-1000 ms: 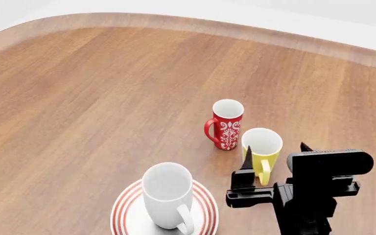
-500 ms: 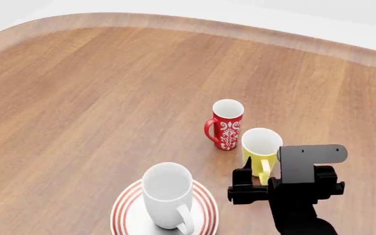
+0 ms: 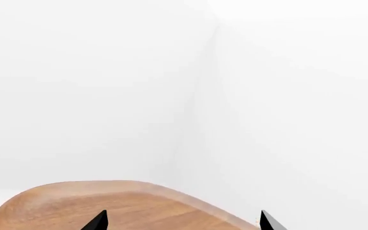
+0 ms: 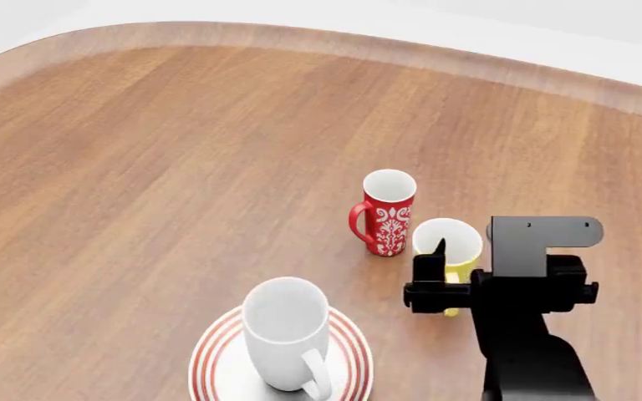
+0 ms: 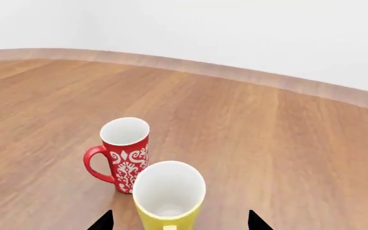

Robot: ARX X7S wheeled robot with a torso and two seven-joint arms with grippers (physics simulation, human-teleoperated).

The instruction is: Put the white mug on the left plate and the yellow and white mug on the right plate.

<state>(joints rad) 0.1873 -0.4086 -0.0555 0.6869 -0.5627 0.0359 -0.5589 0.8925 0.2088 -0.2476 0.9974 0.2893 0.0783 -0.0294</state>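
Observation:
The white mug (image 4: 285, 332) stands upright on the red-ringed left plate (image 4: 211, 361) at the near edge of the head view. The right plate is out of view. The yellow and white mug (image 4: 446, 241) stands on the table just right of a red patterned mug. My right gripper (image 4: 466, 266) is at the yellow mug's height, on its near side. In the right wrist view the gripper (image 5: 178, 221) is open, with the yellow and white mug (image 5: 168, 194) beyond its two fingertips and a gap on each side. My left gripper (image 3: 184, 223) is open over the table's edge, holding nothing.
The red mug with white ornaments (image 4: 388, 210) stands a little behind and left of the yellow one, almost touching it; it also shows as the red mug (image 5: 124, 152) in the right wrist view. The wooden table (image 4: 131, 167) has a curved far rim against a white wall.
My right gripper has moved forward and up toward the yellow mug, but its fingertips are still short of the mug. The mugs and the plate have not moved.

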